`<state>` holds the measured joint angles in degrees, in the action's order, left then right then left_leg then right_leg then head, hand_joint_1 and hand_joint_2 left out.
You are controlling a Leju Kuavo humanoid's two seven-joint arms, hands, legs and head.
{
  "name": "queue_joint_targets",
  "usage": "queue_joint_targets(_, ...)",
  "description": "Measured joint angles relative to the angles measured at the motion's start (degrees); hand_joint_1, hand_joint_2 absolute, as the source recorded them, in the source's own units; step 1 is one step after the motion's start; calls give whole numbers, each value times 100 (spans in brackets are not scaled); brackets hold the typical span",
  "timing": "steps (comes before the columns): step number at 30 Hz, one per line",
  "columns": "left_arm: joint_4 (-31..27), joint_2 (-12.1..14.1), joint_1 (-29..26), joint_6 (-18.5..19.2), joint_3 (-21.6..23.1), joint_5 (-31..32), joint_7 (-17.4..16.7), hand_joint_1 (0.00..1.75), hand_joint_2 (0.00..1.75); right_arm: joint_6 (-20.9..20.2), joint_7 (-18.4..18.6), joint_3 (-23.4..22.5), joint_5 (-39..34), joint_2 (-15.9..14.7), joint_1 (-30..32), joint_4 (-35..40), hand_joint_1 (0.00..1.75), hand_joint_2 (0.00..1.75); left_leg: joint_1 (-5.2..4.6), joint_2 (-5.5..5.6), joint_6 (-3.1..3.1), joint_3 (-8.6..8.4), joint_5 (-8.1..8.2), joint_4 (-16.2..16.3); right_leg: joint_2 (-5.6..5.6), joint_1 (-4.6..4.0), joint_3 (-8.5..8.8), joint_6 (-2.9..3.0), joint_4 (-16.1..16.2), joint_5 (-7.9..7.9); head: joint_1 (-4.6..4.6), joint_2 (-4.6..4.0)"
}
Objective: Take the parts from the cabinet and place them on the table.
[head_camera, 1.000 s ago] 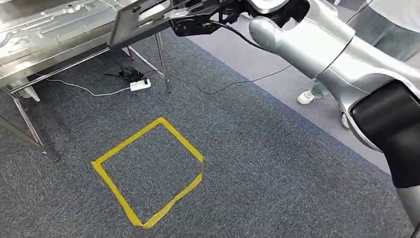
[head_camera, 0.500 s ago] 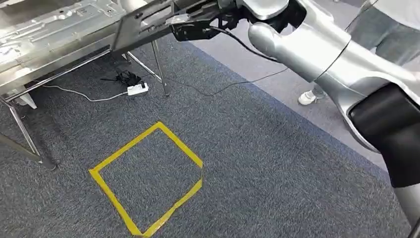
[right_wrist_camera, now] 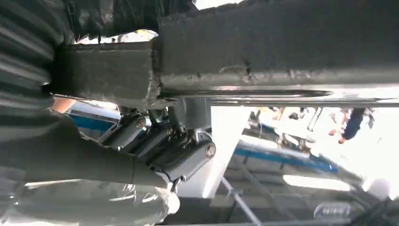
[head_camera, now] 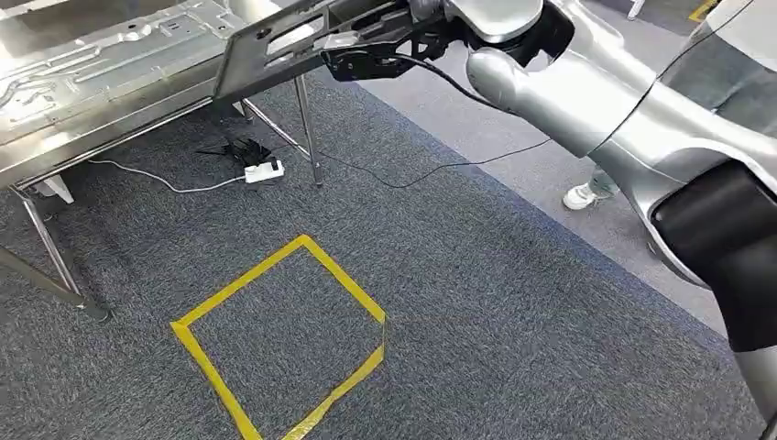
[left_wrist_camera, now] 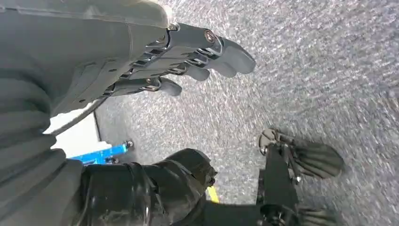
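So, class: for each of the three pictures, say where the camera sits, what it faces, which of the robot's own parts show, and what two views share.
Head view: high on the body, looking down at carpet, yellow tape square and table; right arm reaches out, right hand holding metal part.
Left wrist view: behind left hand, facing carpet; fingers apart.
Right wrist view: behind right hand, under the part.
Shared: head and right wrist views show that hand and part.

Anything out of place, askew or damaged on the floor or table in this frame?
The yellow tape square on the carpet is uneven: its right side kinks near one corner. A white power strip and loose cables lie under the table. Nothing looks spilled or broken.
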<state>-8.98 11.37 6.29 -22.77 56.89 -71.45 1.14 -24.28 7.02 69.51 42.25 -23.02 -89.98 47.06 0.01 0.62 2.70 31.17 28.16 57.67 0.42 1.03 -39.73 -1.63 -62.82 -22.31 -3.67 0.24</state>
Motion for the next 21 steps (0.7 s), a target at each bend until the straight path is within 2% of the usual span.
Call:
queue_joint_targets(1,2,0,-1,0,0,0,0,0,175,0,0,0,0,-2,4,0,175,175,0,-2,-37,-4,57,6,7,-15,98,15,316,143,2,0)
queue_joint_targets(2,0,0,16,0,2,0,0,0,175,2,0,0,0,-4,-16,2,175,175,-10,4,-64,-9,68,29,6,-67,79,23,458,-61,25,0)
queue_joint_targets(3,2,0,26,0,2,2,0,0,175,2,-2,0,-4,0,-21,22,175,175,-8,-1,-103,27,90,1,13,-70,124,65,418,35,15,0)
queue_joint_targets(5,2,-4,32,0,4,2,0,0,175,-2,2,0,-4,-4,-5,37,175,175,-8,-5,-161,-55,93,-7,14,-71,164,132,463,12,20,0)
queue_joint_targets(6,2,2,23,0,4,0,2,0,175,-13,0,0,-4,-4,-10,42,175,175,-7,-5,-194,-74,141,-10,11,-46,242,164,501,0,9,0)
queue_joint_targets(7,2,-4,12,15,4,0,15,0,175,-35,0,0,-4,-11,-20,46,175,175,13,-29,-225,1,170,191,9,-41,324,195,541,-9,19,0)
queue_joint_targets(8,2,-9,22,17,7,0,31,0,175,-44,0,0,-4,-11,-25,48,175,175,16,-31,-247,197,232,549,2,-39,369,224,558,-29,37,0)
queue_joint_targets(10,2,-9,29,33,11,4,28,0,175,-31,0,0,-13,-11,-18,63,175,175,27,-31,-276,777,549,1462,8,-43,439,238,567,-99,31,0)
queue_joint_targets(11,2,-9,24,39,13,7,24,0,175,-20,0,0,-15,-11,3,70,175,175,28,-32,-292,1000,676,1731,15,-43,481,237,566,-137,28,0)
queue_joint_targets(12,2,-11,19,42,18,9,13,0,175,-15,7,0,-15,-11,33,94,175,175,30,-32,-302,1121,680,1777,24,-44,535,233,565,-182,28,0)
queue_joint_targets(13,2,-15,12,44,28,9,7,0,175,-13,22,0,-13,-11,52,116,175,175,30,-32,-288,1123,518,1559,30,-45,603,227,562,-235,28,0)
queue_joint_targets(14,2,-15,7,44,37,9,7,0,175,-11,35,0,-13,-13,51,131,175,175,30,-32,-259,1016,207,1142,34,-49,676,218,557,-288,28,0)
queue_joint_targets(16,2,-13,-3,44,46,9,11,0,175,-4,76,0,-9,-22,48,162,175,175,15,-34,-197,690,-607,134,34,-54,808,195,575,-396,26,0)
queue_joint_targets(17,2,-11,-4,42,46,7,13,0,175,-2,83,0,-9,-37,46,162,175,175,0,-36,-170,688,-653,12,33,-53,826,190,570,-413,24,0)
queue_joint_targets(21,2,-9,-4,42,46,7,13,0,175,0,88,0,-9,-48,49,164,175,175,-18,-32,-160,676,-603,30,35,-54,839,182,558,-419,20,0)
